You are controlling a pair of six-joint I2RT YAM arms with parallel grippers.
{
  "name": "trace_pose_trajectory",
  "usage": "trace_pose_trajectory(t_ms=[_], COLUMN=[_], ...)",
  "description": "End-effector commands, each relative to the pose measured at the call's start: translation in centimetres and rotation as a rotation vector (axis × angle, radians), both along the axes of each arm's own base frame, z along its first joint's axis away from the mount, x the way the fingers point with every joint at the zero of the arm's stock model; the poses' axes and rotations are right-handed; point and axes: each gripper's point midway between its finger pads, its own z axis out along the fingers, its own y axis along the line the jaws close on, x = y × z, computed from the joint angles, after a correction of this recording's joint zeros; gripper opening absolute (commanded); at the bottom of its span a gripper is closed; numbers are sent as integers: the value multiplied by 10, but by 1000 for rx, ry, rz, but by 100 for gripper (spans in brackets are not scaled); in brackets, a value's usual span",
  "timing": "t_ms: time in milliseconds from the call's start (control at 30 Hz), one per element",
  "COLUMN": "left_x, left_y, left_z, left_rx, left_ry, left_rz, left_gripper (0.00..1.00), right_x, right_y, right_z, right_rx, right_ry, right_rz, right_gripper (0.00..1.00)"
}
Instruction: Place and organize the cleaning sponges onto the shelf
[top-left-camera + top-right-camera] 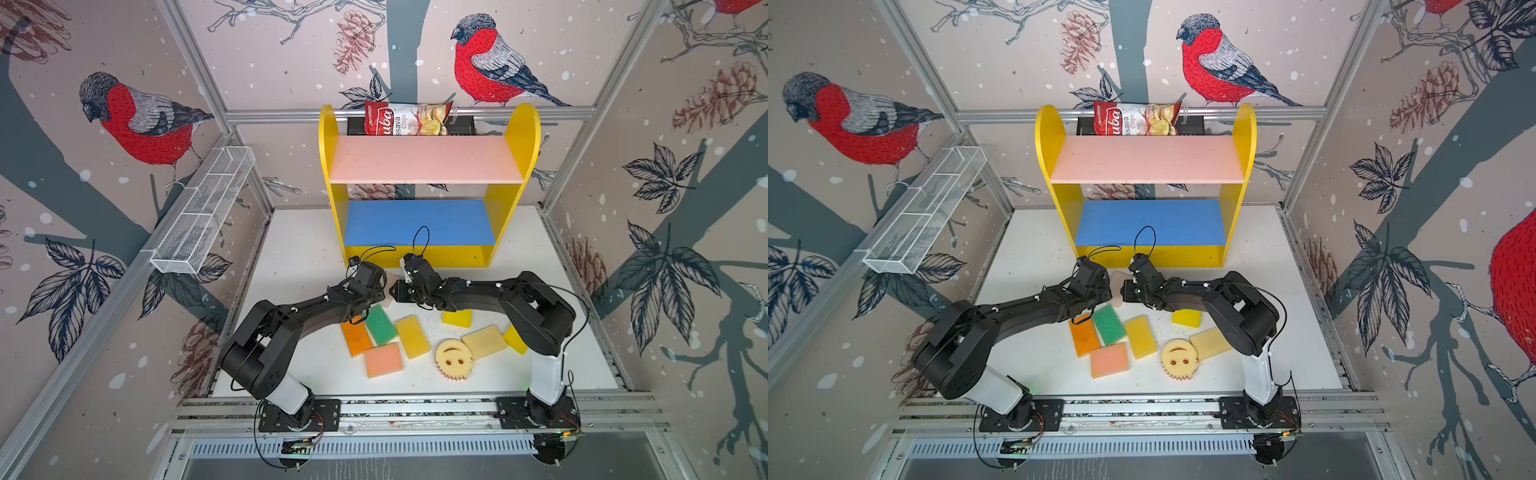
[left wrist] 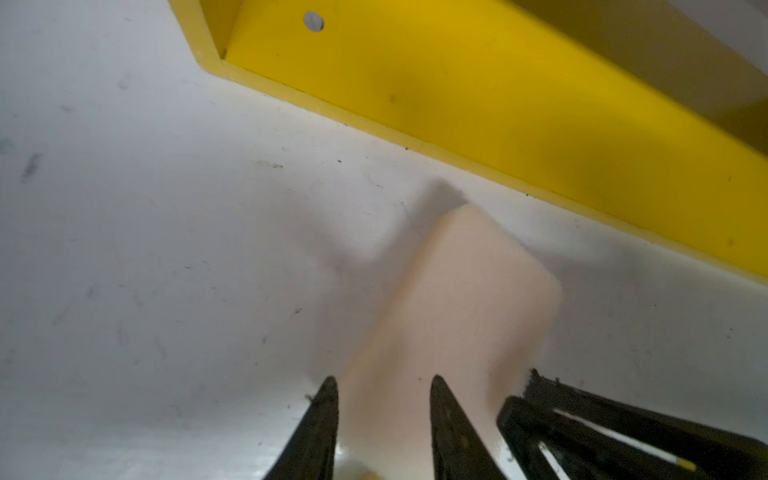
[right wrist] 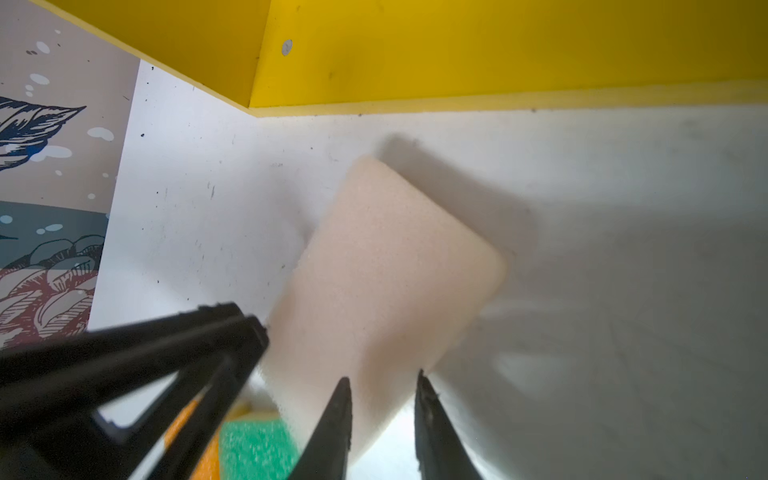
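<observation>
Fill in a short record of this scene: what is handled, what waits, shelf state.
Handled: pale cream rectangular foam sponge, between the fingers of left tool and right tool
Waiting on white table: round yellow smiley-face sponge, coloured rectangular sponges
Shelf: three-level yellow wooden unit, pink board and blue board bare
Extra: red-and-white chips bag at its top rear

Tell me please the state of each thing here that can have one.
shelf, upright, pink and blue boards bare
chips bag, on its side behind the shelf top
pale sponge, between both grippers, grip unclear
left gripper, jaws apart at the pale sponge
right gripper, jaws apart at the pale sponge
other sponges, loose, off the shelf
wire rack, empty
</observation>
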Motion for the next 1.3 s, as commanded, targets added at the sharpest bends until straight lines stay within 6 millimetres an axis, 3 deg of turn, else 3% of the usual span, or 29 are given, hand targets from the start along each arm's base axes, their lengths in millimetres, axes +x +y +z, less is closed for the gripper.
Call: trace_pose_trajectory(t_ms=[0,67,233,567,800,1267], left_x=[-1,-4,-8,2,0,-5], left_y=[-3,-1,4,34,58,61], left_z=[-5,-9,-6,32,44,36], left_rx=[-27,-21,-14,-4,-43,-67], left_ry=[8,21,11,-77,-103,-95], left_rz=[-2,2,12,91,154,173], left_gripper=[37,36,36,40,45,54], right_x=[4,7,11,25,36,64], right_y=[7,11,19,30,37,33], right_z=[-4,-6,-5,18,43,30], right_rx=[-6,-8,3,-31,-59,-167], right_ry=[11,14,-1,-127,-258,-396], right_rz=[1,-3,1,-26,-74,-107], right_gripper=[24,21,1,0,0,0])
